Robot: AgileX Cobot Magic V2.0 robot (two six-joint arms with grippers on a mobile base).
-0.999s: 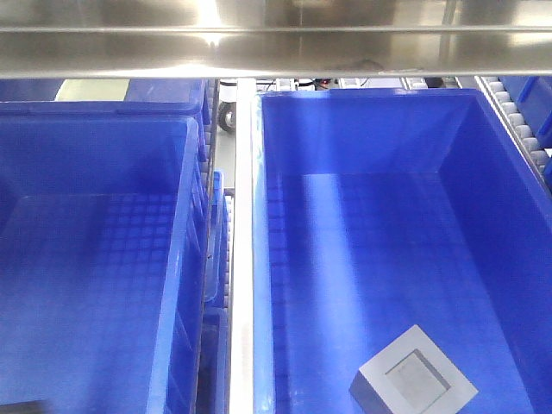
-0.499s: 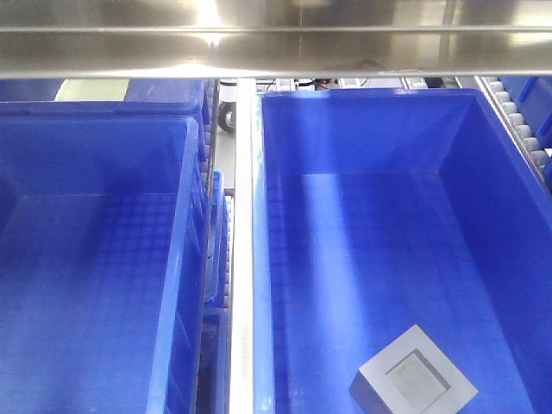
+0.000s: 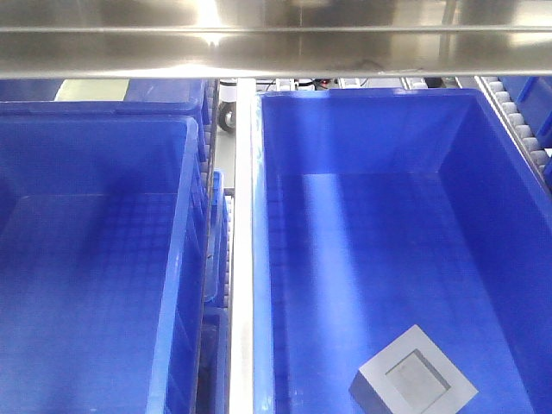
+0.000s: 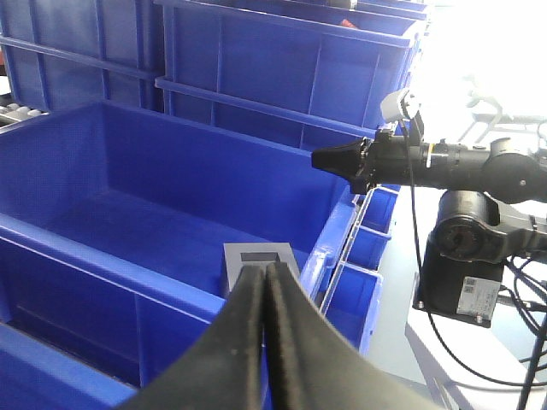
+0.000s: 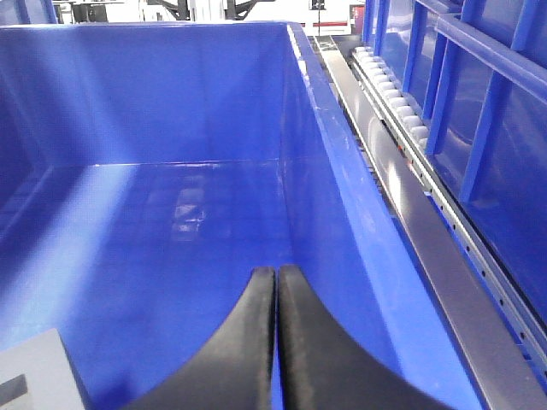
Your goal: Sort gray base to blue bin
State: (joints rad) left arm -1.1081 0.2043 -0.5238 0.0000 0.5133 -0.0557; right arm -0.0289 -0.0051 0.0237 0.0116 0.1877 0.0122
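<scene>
The gray base point(image 3: 414, 380) lies on the floor of the right-hand blue bin point(image 3: 371, 129), near its front edge, with the square recess facing up. No gripper shows in the front view. In the left wrist view my left gripper point(image 4: 267, 267) is shut and empty, held outside and above the bin's near rim point(image 4: 102, 260); the gray base point(image 4: 256, 254) sits just beyond its tips. My right gripper point(image 5: 275, 272) is shut and empty over the bin floor point(image 5: 171, 222), and a corner of the gray base point(image 5: 34, 371) shows at its lower left.
A second blue bin point(image 3: 86, 259) stands to the left, separated by a steel rail point(image 3: 243, 259). A steel beam point(image 3: 276, 52) crosses overhead. A roller track point(image 5: 393, 107) runs along the right. Stacked blue crates point(image 4: 282, 60) stand behind; the other arm point(image 4: 461, 162) reaches across.
A dark shape at the bottom left edge of the front view a second ago is gone. The gray base has not moved.
</scene>
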